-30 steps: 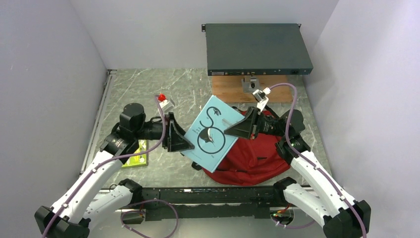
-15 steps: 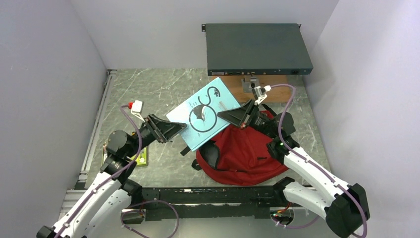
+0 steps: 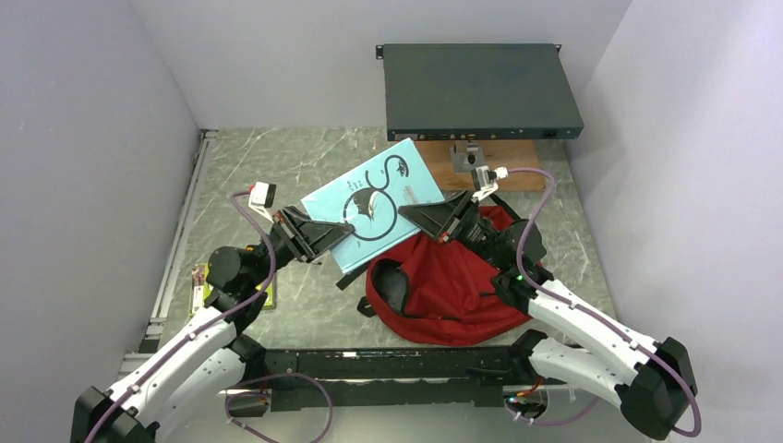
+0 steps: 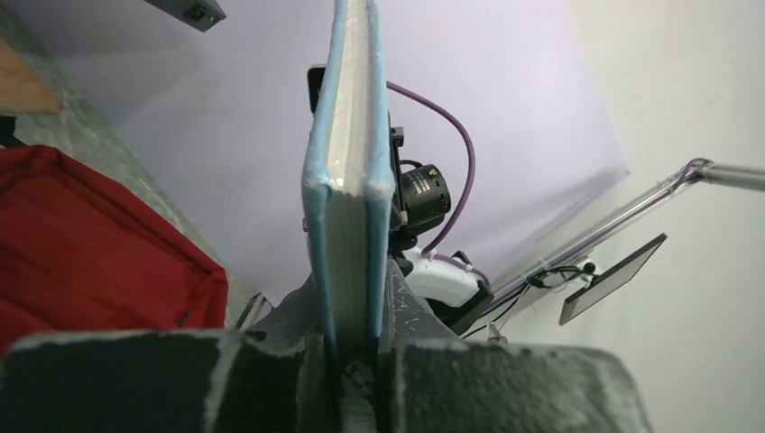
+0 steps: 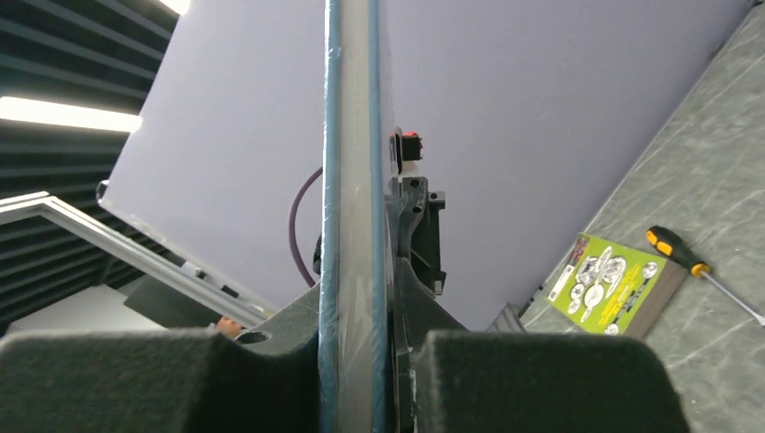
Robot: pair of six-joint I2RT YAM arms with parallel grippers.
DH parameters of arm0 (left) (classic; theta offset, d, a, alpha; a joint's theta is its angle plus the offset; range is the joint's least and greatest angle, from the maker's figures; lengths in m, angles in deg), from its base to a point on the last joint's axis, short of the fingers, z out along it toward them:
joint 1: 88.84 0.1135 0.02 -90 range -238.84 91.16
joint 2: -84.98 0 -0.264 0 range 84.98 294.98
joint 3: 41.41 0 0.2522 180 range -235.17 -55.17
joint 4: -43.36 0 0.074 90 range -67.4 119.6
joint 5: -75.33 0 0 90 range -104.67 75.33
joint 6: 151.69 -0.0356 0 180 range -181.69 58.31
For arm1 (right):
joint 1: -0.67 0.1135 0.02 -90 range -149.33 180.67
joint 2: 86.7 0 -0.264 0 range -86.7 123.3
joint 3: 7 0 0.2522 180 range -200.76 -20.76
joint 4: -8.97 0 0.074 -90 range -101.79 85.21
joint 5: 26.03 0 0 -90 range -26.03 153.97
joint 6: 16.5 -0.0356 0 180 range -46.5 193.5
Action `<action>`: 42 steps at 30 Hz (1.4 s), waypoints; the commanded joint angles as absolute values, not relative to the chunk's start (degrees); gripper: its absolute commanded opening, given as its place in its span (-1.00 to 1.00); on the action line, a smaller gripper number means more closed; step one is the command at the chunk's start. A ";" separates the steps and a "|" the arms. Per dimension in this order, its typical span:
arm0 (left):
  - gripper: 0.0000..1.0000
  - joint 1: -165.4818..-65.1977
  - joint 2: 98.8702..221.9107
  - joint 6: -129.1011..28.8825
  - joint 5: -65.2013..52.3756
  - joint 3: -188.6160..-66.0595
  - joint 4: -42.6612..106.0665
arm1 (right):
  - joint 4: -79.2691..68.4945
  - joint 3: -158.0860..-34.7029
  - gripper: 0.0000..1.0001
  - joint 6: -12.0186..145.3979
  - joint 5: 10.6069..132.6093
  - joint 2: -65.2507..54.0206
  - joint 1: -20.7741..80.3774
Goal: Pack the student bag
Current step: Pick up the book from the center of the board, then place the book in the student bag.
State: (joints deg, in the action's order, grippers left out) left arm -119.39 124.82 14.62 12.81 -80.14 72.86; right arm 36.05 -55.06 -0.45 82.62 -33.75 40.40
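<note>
A light blue book [image 3: 374, 196] with a black swirl on its cover hangs in the air, tilted, over the left edge of the student bag [image 3: 452, 286], a dark red backpack lying flat on the table. My left gripper [image 3: 334, 236] is shut on the book's near-left edge. My right gripper [image 3: 417, 215] is shut on its right edge. In the left wrist view the book [image 4: 347, 180] stands edge-on, both covers pressed by my left gripper [image 4: 352, 311], with the bag [image 4: 81, 234] at left. The right wrist view shows the book [image 5: 352, 135] clamped in my right gripper [image 5: 356, 325].
A flat dark grey equipment box [image 3: 480, 90] sits at the back on a wooden board [image 3: 434, 171], with a small metal bracket [image 3: 466, 155] in front. A green book [image 5: 613, 284] and a screwdriver [image 5: 690, 262] lie on the table at left. Walls close in both sides.
The blue book has risen and shifted toward the back left with the right gripper. My left gripper opened wide beside the book's edge, then closed on it.
</note>
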 commanded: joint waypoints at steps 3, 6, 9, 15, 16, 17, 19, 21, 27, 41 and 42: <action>-1.00 -120.07 121.78 5.97 13.82 -84.72 66.29 | 29.78 -58.04 -0.91 8.11 78.66 -37.20 41.46; -1.00 -120.04 115.32 -9.63 6.21 -92.84 40.07 | 9.92 -60.79 -0.29 16.70 74.94 -40.76 41.46; -1.00 -120.02 111.41 -23.12 -3.88 -102.42 17.38 | -10.08 -63.56 0.17 23.72 67.91 -43.71 41.46; -1.00 -120.04 109.34 -35.43 -21.46 -115.12 -9.61 | -29.25 -67.18 0.67 33.22 67.55 -42.50 41.58; -1.00 -120.00 109.38 -35.52 -23.30 -116.19 -12.66 | -31.04 -67.96 0.68 33.40 68.50 -40.88 41.84; -1.00 -120.05 109.46 -35.24 -24.95 -117.28 -15.83 | -32.51 -68.70 0.69 33.05 68.71 -39.12 42.58; -1.00 -120.04 109.59 -34.19 -25.54 -117.74 -18.84 | -36.01 -70.19 0.70 30.89 65.06 -35.93 45.95; -1.00 -120.01 109.55 -32.87 -24.49 -117.23 -20.24 | -39.82 -71.89 0.76 27.48 57.42 -32.82 50.87; -1.00 -120.04 109.43 -30.19 -16.36 -113.72 -19.54 | -54.00 -80.27 0.67 18.70 40.15 -17.31 65.40; -1.00 -120.04 115.27 -29.06 8.13 -113.71 -16.87 | -61.32 -90.85 -1.00 25.34 24.45 -3.80 71.28; -1.00 -120.02 115.22 -28.38 9.77 -113.42 -16.29 | -61.14 -90.97 -1.00 27.95 24.70 -4.60 71.25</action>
